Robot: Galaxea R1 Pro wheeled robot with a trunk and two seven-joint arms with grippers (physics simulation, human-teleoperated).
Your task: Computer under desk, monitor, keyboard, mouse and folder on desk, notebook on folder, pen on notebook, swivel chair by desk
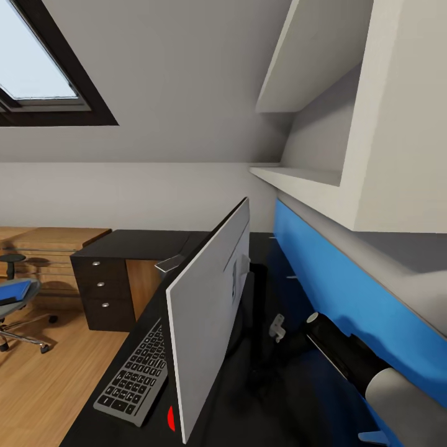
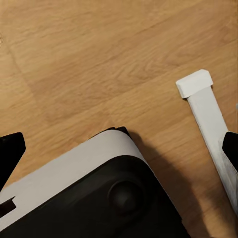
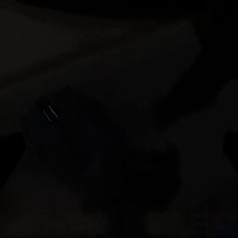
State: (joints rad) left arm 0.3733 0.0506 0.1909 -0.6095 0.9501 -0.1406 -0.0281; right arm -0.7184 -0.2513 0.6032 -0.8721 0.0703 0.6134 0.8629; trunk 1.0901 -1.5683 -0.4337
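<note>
Monitor (image 1: 208,316) handling is being judged as the step in hand, with the screen already standing upright on the desk (image 1: 273,385). Jaw state cannot be told for either arm: the right wrist view is being rendered almost black, so nothing held between the right fingers can be made out, and the left wrist view is being pointed down at the wooden floor (image 2: 99,64), with only dark finger shapes at its edges, the robot's own base, and a white desk leg (image 2: 206,111) beside it.

Moving outward, the right arm (image 1: 347,357) is being seen in the head view reaching low behind the monitor's light grey back, close to the blue wall panel (image 1: 347,292). Whether contact is being made with the stand cannot be told.

The monitor is being shown upright on the desktop with its back to the camera, a red object partly hidden behind the lower near corner. The keyboard (image 1: 138,372) is lying flat on the desk just beside the screen's front side. Across the room the swivel chair (image 1: 15,310) is standing well apart from the desk, with the folder (image 1: 13,289) resting on its seat.

For a good result, the screen should be turned slowly about its stand, with the keyboard being kept clear of the swinging edge.
</note>
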